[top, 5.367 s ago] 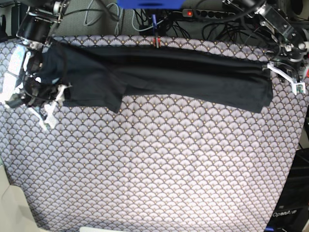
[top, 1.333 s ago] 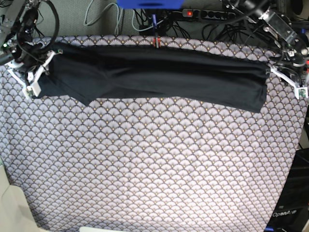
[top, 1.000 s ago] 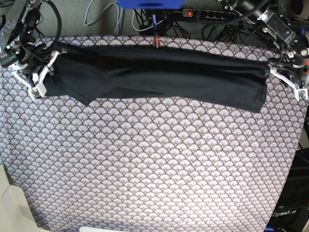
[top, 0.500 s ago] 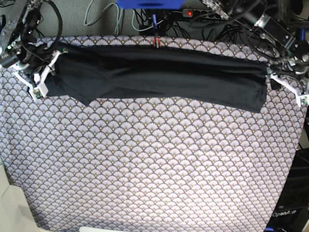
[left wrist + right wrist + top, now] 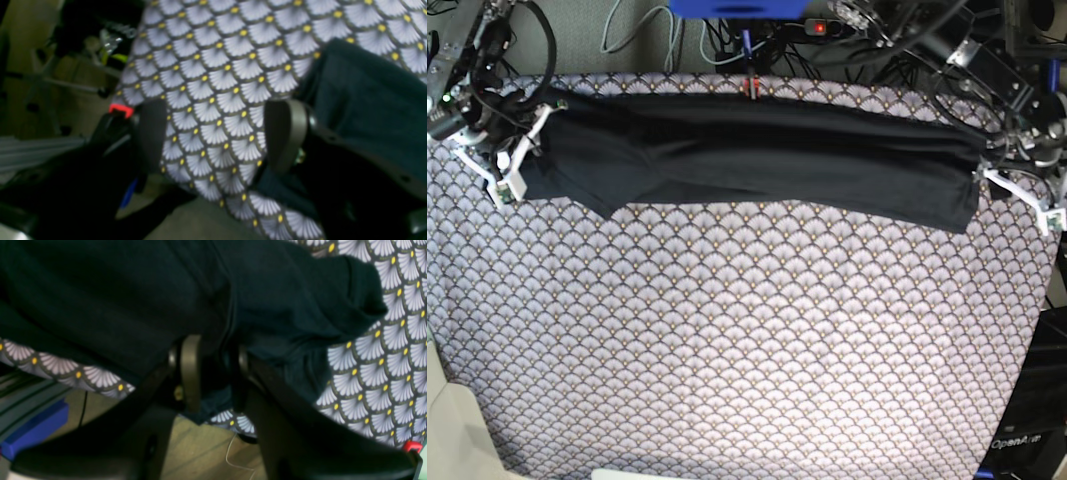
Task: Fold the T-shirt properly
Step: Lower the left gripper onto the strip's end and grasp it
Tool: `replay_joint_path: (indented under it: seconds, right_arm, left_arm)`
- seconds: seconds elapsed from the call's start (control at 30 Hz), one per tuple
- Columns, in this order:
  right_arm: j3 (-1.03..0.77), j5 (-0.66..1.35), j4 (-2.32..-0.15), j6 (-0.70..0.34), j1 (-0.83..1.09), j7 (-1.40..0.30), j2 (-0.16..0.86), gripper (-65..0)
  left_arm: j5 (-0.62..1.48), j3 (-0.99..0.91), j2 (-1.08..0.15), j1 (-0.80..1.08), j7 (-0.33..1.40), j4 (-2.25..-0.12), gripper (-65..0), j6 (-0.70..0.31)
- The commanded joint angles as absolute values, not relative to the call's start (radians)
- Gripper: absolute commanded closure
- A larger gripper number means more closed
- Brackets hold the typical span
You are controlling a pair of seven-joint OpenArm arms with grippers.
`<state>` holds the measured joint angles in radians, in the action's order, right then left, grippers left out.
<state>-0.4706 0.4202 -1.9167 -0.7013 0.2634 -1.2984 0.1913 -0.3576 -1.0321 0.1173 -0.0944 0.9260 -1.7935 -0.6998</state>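
1. Both arms are black, wrapped in loose black cables near the wrists.
2. The right gripper (image 5: 507, 160) carries white plastic brackets around its dark body.
3. The left gripper (image 5: 1017, 190) has matching white brackets and silver metal joints above.
4. Up close, the fingers (image 5: 283, 136) are matte black with olive-grey pads.
5. A small brass-coloured screw sits beside one right finger pad (image 5: 190, 370).

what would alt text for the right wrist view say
The right gripper pinches a bunched edge of the black T-shirt, which lies on a scallop-patterned tablecloth near the table edge.
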Motion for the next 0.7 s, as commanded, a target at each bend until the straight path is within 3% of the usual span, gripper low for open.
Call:
replay_joint_path:
  seconds: [0.0, 0.27, 0.67]
  right_arm:
    - [-0.475, 0.427, -1.931, -0.698, 0.259, -1.291, 0.205, -16.2]
    - [-0.475, 0.427, -1.931, -0.698, 0.259, -1.290, 0.205, -16.2]
    - [-0.475, 0.427, -1.931, -0.698, 0.257, -1.290, 0.205, -16.2]
  left_arm:
    - [-0.346, -1.006, 0.108, -0.107, 0.932, -1.822, -43.8, -0.698]
    - [-0.240, -0.947, 0.056, -0.140, 1.210, -1.827, -43.8, -0.698]
    - [-0.151, -0.949, 0.022, -0.206, 1.311, -1.733, -43.8, -0.698]
